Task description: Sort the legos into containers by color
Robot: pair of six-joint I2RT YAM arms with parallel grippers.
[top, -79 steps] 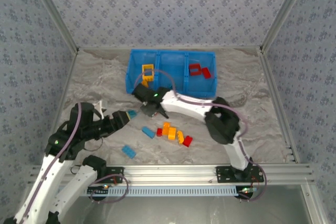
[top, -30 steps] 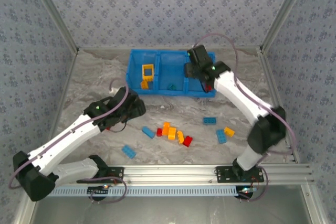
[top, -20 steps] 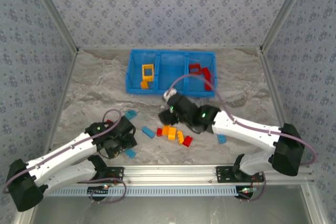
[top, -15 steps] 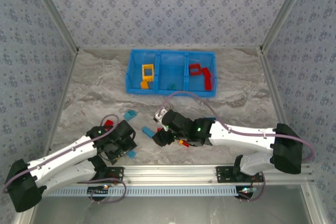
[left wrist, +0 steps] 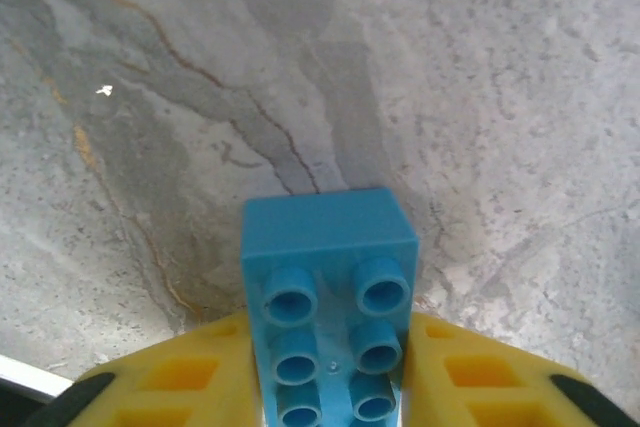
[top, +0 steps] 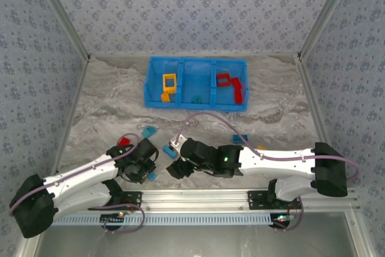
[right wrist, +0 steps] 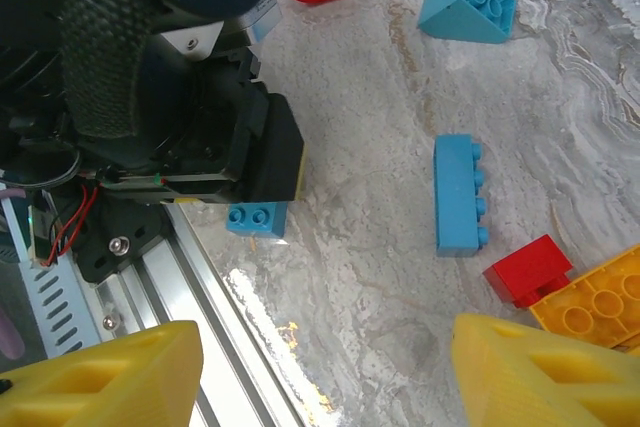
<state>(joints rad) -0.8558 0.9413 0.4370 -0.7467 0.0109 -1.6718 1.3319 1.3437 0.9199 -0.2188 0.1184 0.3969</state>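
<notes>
My left gripper (left wrist: 325,392) is shut on a light blue brick (left wrist: 325,287), its yellow fingers (left wrist: 180,387) pressed to both sides; the brick rests on the table by the front rail (top: 152,176). My right gripper (right wrist: 320,377) hangs open just to the right with nothing between its fingers. Under it I see a long blue brick (right wrist: 458,194), a small red brick (right wrist: 527,269) and a yellow brick (right wrist: 595,297). The blue three-part bin (top: 195,63) at the back holds a yellow frame (top: 169,82) on the left, a small teal piece (top: 195,98) in the middle and red pieces (top: 225,79) on the right.
A red brick (top: 125,141) and a blue wedge (top: 148,131) lie behind the left gripper (top: 144,164). Another blue brick (top: 239,139) and a yellow one (top: 261,147) lie behind the right forearm. The metal rail (right wrist: 230,337) runs close under both grippers.
The left gripper has closed on the light blue brick near the rail. The right gripper has moved nearer, covering the heap of yellow and red bricks.
</notes>
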